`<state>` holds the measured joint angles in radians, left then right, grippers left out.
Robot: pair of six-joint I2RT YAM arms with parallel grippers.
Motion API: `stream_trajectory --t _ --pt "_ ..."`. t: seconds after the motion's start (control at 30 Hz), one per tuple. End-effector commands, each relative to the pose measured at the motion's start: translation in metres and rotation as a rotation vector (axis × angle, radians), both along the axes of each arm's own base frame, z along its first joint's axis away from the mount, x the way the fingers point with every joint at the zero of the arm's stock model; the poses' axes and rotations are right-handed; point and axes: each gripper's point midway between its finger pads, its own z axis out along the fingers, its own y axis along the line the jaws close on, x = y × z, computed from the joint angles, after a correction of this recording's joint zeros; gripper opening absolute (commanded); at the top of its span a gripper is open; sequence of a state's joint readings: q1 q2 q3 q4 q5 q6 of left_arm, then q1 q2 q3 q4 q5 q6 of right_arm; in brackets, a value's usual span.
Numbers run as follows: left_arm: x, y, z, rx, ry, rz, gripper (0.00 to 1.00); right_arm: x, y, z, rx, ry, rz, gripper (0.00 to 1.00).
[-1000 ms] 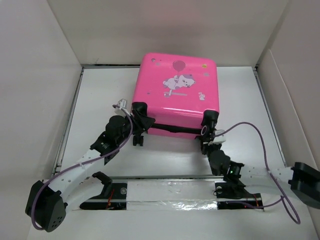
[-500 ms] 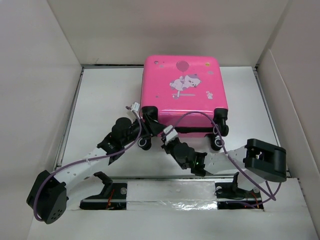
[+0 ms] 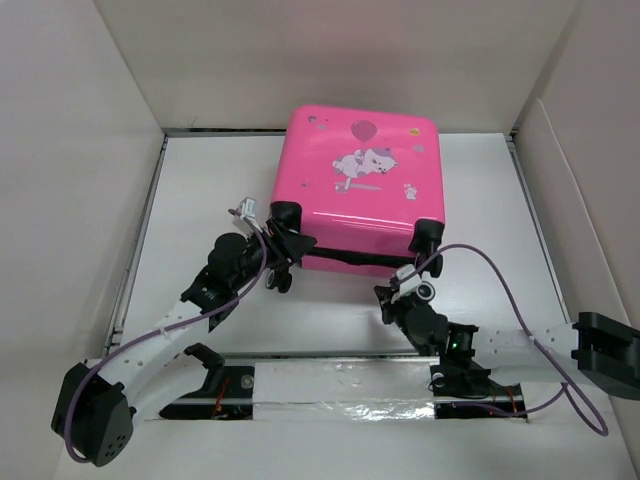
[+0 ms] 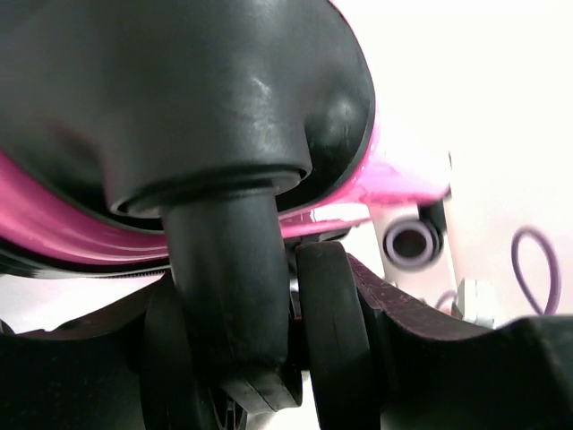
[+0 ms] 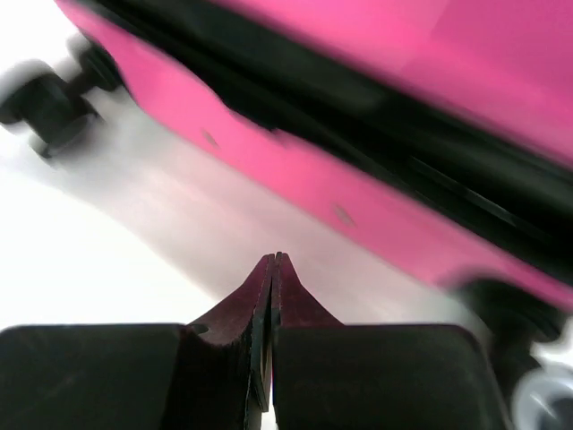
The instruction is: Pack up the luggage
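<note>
White cardboard walls box in the white table I'm working over. The pink suitcase lies flat and closed at the far middle of the table. Its printed shell faces up and shows the cartoon animal under a balloon. Its wheeled end points back toward the arm bases, and the black zipper band runs along that near side.

From overhead, my left gripper is right at the case's near-left corner. On the left wrist camera that corner fills the picture. The black wheel housing sits on top, and the near-left caster hangs below it. The caster sits between the dark fingers, which lie against its two sides, so I read this gripper as clamped onto the caster.

My right gripper is low over bare table, just short of the case's near edge and beside the near-right caster, not touching it. On the right wrist camera its two fingertips are pressed together with nothing between them. The pink shell and zipper band cross the picture above them, blurred. One wheel shows at upper left and another at lower right. A purple cable loops above the right arm.
</note>
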<state>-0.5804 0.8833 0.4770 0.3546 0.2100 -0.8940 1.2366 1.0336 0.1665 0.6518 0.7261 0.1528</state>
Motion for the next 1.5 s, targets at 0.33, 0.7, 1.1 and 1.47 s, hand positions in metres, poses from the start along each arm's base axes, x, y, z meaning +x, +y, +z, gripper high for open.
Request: stream_trajectory --t 0.33,0.7,1.1,1.47 --pt "0.035 0.037 0.19 -0.257 -0.55 0.173 0.0 0.012 -0.066 0.014 0.157 0.021 -0.214 0.59" --pt "0.038 0.046 0.189 -0.267 -0.574 0.188 0.0 0.029 -0.098 0.039 0.219 -0.098 -0.269 0.59" --pt "0.037 0.029 0.145 -0.276 -0.482 0.099 0.0 0.059 -0.078 0.055 0.132 -0.158 -0.108 0.58" --pt "0.039 0.027 0.139 -0.276 -0.472 0.09 0.0 0.056 -0.082 0.056 0.14 -0.161 -0.111 0.09"
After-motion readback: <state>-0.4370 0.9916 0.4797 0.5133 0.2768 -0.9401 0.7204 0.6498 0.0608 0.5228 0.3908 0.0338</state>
